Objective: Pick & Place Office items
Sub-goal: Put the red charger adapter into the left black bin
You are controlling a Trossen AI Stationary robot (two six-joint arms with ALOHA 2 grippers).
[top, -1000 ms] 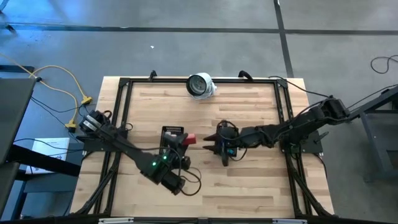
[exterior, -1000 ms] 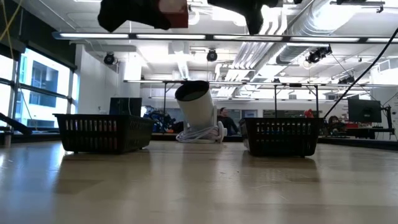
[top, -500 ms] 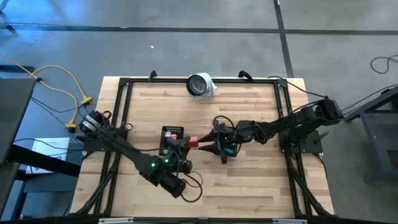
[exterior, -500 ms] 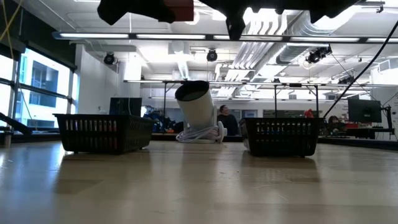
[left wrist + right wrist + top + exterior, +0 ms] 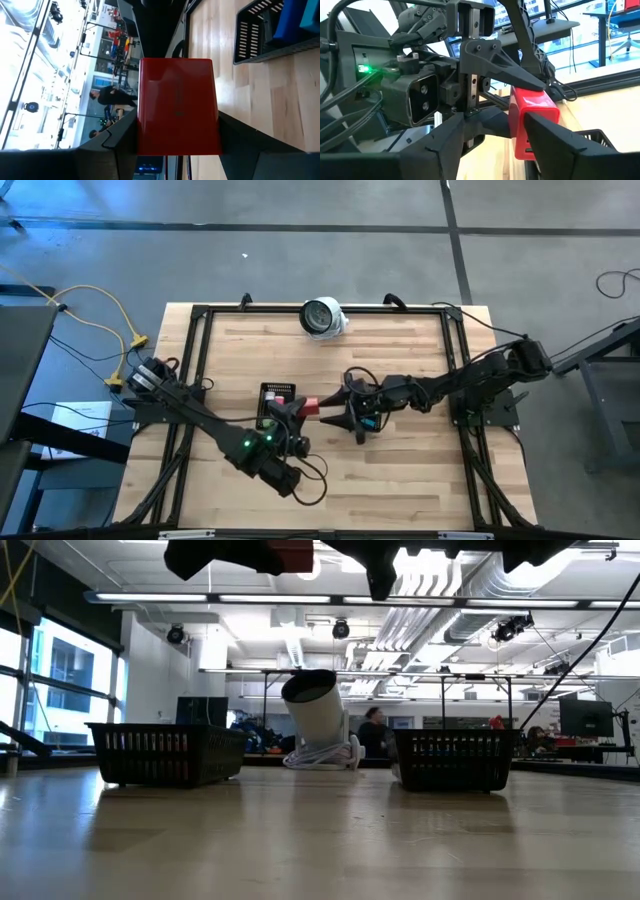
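We judge ourselves midway through a handover. Our left hand (image 5: 300,406) is closed on a red block (image 5: 308,404), held in the air above the middle of the surface (image 5: 400,480), well clear of the wood in the low view. Our right hand (image 5: 340,408) has reached in from the other side, and in its wrist view one finger overlaps the block and the other stands off to the left. They stand apart with the block not yet between them, and we cannot tell whether they touch it yet.

What seems done is the lifting of this one piece. What is left, as we read it, is for the right hand to take the block, the left to let go, and the piece to be set in a basket (image 5: 455,760). A second basket (image 5: 165,754) stands off to the other side, and the left wrist view shows blue pieces (image 5: 295,20) already lying in one.

The block is a plain, smooth, glossy red box with rounded edges, longer than wide. It looks rigid and likely slippery.
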